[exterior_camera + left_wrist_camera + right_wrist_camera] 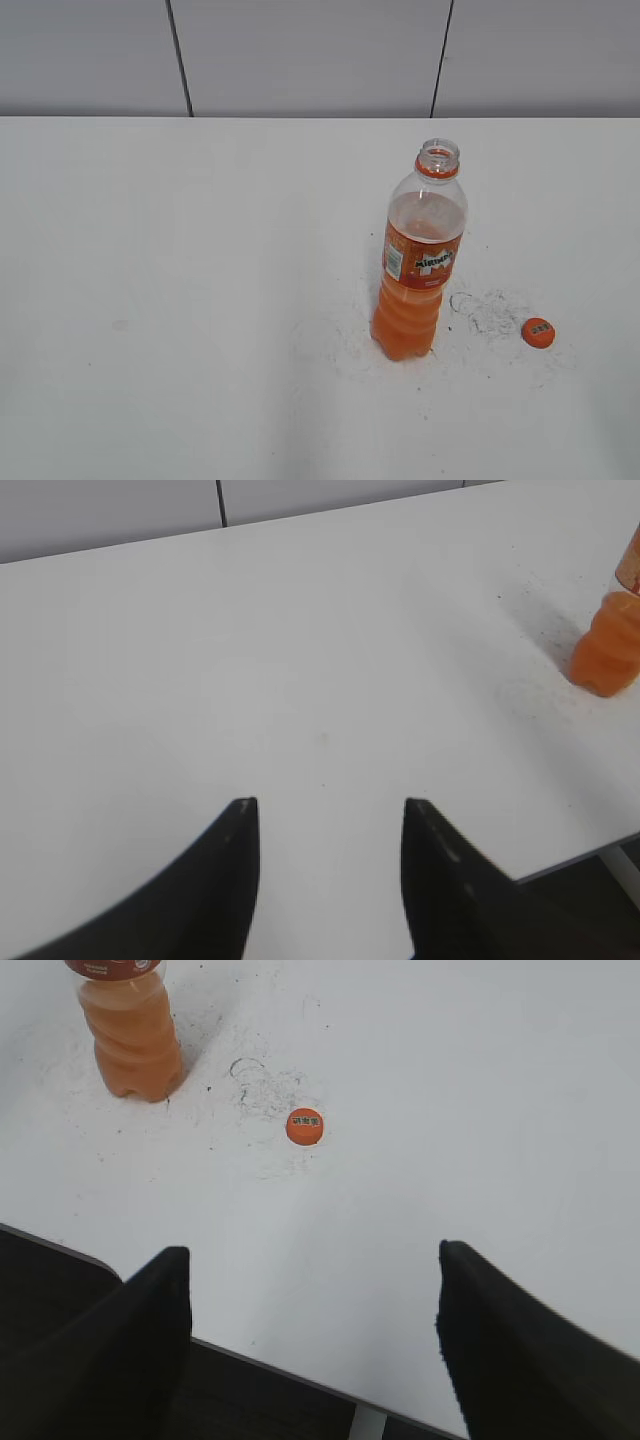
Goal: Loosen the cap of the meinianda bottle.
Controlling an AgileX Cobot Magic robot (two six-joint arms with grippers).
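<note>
The small round orange plastic cap (538, 332) with its pale printed patch facing up lies flat on the white table (180, 300), off the tall clear plastic meinianda bottle (418, 255) and well to the right of the bottle's base in the exterior view, beyond a patch of dark scuff marks (487, 310). The bottle stands upright, long axis vertical, its threaded mouth bare above the orange neck ring, so the loosening looks already done and more. From the bottle outward, the right gripper (310, 1310) is the nearer 1 of the 2: in its wrist view the cap (304, 1126) sits ahead of the gap between its black fingers, with the bottle's ribbed base (133, 1045) further ahead and to the left. Its jaws are spread wide and hold nothing. The left gripper (330, 825) is also parted and empty, with the bottle's base (608, 650) far off to its right.
</note>
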